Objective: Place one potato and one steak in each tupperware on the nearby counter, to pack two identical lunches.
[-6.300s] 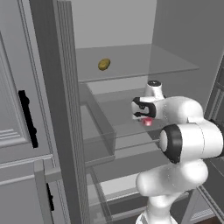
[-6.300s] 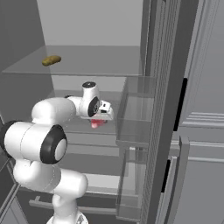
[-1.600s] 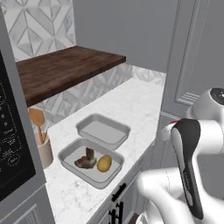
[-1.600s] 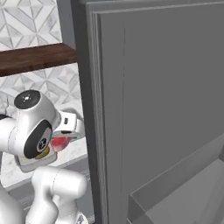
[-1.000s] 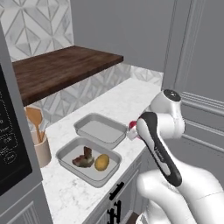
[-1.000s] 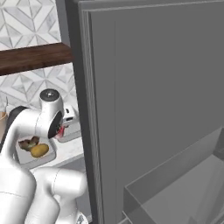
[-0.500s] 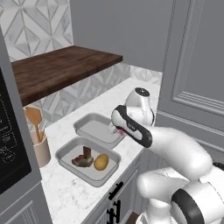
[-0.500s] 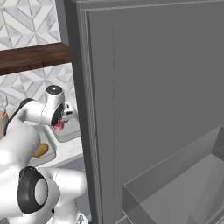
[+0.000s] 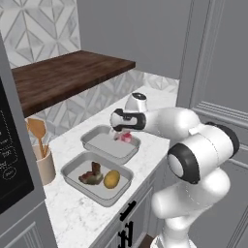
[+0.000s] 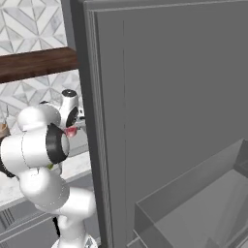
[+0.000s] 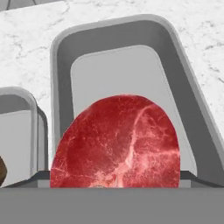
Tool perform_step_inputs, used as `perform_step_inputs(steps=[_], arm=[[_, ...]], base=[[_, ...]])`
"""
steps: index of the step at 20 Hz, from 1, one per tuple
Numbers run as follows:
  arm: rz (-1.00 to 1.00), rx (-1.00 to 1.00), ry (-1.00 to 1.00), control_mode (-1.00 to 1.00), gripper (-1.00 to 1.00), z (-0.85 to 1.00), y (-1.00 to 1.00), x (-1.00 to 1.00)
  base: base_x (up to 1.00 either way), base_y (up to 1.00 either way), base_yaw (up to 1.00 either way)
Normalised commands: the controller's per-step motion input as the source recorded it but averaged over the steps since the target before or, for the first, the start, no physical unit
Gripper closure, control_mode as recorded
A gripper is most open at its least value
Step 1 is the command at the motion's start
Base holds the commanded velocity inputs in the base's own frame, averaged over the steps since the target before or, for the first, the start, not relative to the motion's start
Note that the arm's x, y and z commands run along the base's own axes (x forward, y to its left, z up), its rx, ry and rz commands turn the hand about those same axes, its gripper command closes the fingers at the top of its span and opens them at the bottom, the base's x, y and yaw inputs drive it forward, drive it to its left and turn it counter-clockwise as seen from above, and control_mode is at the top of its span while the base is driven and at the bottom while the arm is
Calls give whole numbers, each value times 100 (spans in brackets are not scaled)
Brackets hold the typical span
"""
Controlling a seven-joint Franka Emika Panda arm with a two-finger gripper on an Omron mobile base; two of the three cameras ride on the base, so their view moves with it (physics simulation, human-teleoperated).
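Left base view: a white marbled table (image 9: 77, 213) fills the lower left, below a dark wooden shelf (image 9: 63, 77) and patterned tiles. At centre, the fingers (image 9: 123, 137) pinch a red steak (image 9: 126, 137) over the far tupperware (image 9: 97, 140). The near tupperware (image 9: 77, 164) holds a potato (image 9: 112, 178) and brown steak (image 9: 90, 176).

Right base view: a grey door (image 10: 169, 106) covers the right; the red steak (image 10: 71, 131) shows at left.

Hand view: the red steak (image 11: 116, 142) hangs over the tray (image 11: 118, 70).
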Motion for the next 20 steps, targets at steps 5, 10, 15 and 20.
perform_step_inputs(steps=[5, 10, 15, 20], arm=[[0, -9, -3, -100, 100, -60, 28, 64], [0, -1, 3, -100, 100, -27, 6, 64], [0, 0, 8, -100, 100, -44, 0, 49], [0, -2, 3, -100, -100, -34, 7, 26]], base=[[0, 0, 0], [0, 0, 0], [0, 0, 0], [0, 0, 0]])
